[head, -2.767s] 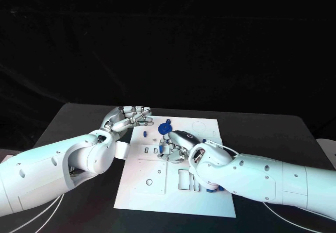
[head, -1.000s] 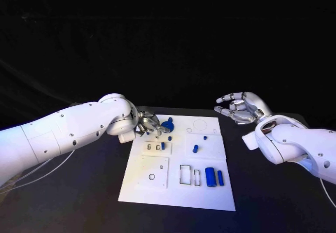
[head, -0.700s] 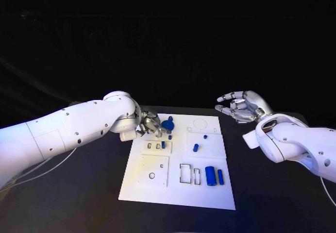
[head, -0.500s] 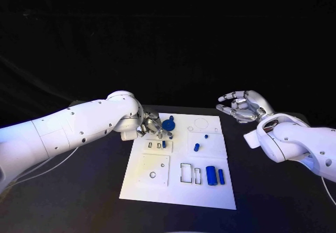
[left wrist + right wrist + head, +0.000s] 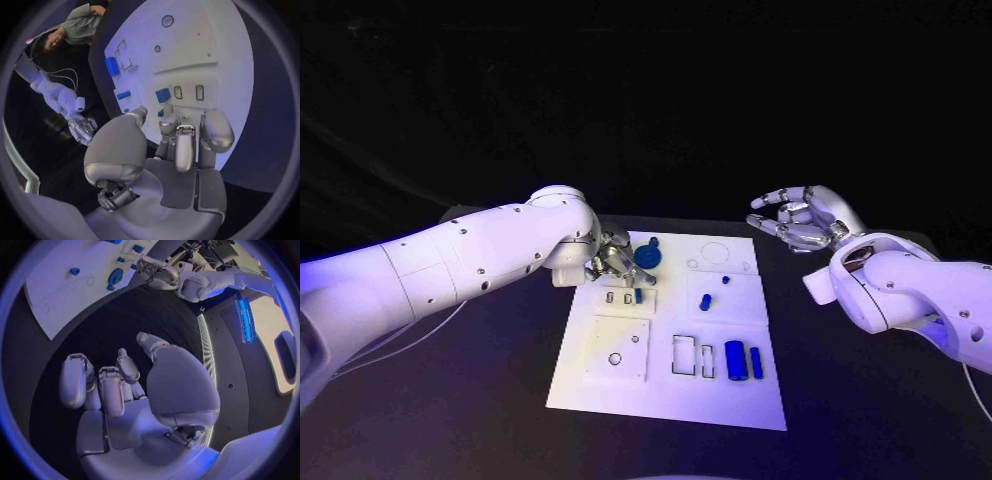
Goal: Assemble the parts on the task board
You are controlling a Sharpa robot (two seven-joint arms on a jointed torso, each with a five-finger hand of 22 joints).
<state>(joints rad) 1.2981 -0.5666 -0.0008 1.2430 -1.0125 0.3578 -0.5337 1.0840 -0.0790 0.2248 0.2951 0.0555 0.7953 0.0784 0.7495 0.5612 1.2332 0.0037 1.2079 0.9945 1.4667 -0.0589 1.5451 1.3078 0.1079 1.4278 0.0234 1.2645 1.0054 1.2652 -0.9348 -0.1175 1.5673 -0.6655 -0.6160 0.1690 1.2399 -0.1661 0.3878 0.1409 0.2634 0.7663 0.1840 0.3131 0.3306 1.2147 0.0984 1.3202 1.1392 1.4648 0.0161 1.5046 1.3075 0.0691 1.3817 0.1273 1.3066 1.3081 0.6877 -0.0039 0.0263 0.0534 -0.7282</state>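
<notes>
The white task board [image 5: 625, 385] lies in the middle of the black table. A round blue part [image 5: 646, 256] sits near its far left corner, small blue parts [image 5: 705, 302] lie in the middle, and two long blue parts [image 5: 734, 362] lie at the near right. My left hand [image 5: 607, 259] hovers at the board's far left edge, fingertips [image 5: 170, 124] bent down beside the round part, holding nothing I can see. My right hand [image 5: 798, 218] is raised to the right of the board, fingers loosely curved and empty [image 5: 119, 385].
The board [image 5: 194, 55] has rectangular slots [image 5: 684, 357] and round holes [image 5: 615, 358] at its near half. Bare black table [image 5: 877, 400] lies on both sides of the board. A pale tray-like object [image 5: 284, 352] lies beyond the table's right side.
My right hand has left the middle of the board and now hangs raised off its right side. Over the last second my left hand crept a little rightwards, closer to the round blue part.
</notes>
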